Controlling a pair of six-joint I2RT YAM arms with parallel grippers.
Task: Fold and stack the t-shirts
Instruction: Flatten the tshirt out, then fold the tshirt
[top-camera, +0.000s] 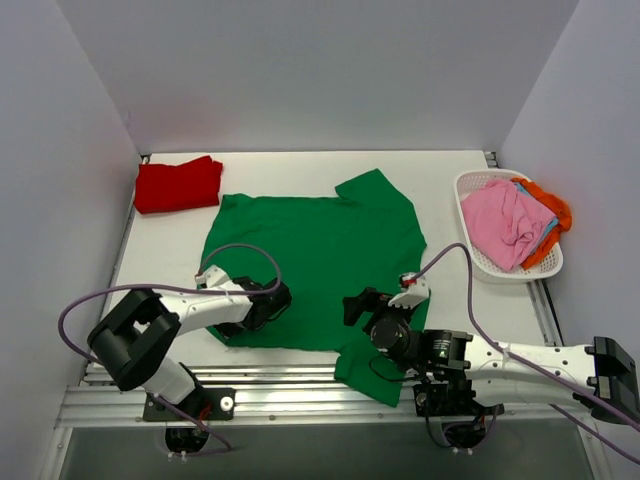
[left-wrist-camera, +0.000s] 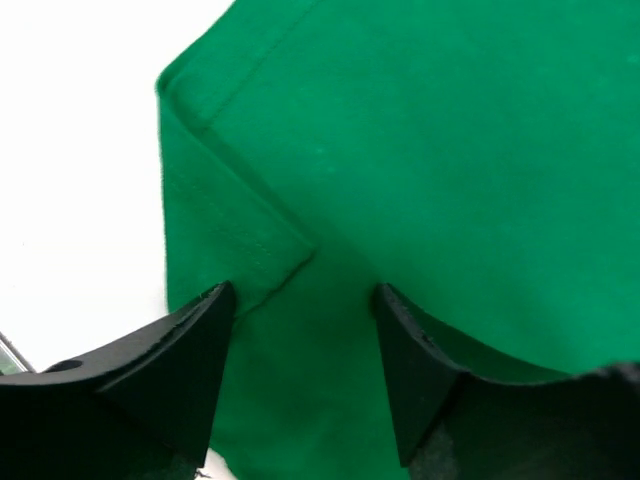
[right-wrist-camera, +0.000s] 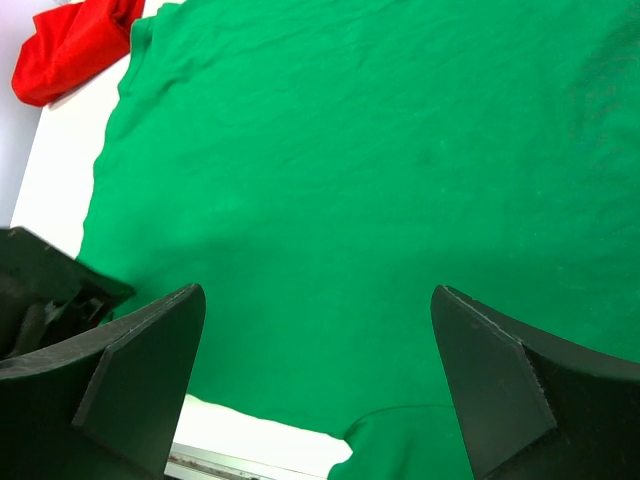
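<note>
A bright green t-shirt (top-camera: 315, 255) lies spread flat in the middle of the white table, one sleeve trailing off the near edge by the right arm. My left gripper (top-camera: 272, 300) sits low over its near left corner. In the left wrist view the left gripper (left-wrist-camera: 305, 300) is open, with a folded-in hem of the green t-shirt (left-wrist-camera: 240, 200) lying below the jaws. My right gripper (top-camera: 360, 305) hovers over the shirt's near edge. The right gripper (right-wrist-camera: 318, 300) is wide open above the green t-shirt (right-wrist-camera: 380, 170), holding nothing. A folded red t-shirt (top-camera: 178, 184) rests at the back left.
A white lattice basket (top-camera: 465, 215) stands at the right edge, holding a pink tee (top-camera: 505, 222), an orange one (top-camera: 553, 212) and a sliver of blue (top-camera: 548, 228). Grey walls enclose the table on three sides. A metal rail (top-camera: 300, 400) runs along the near edge.
</note>
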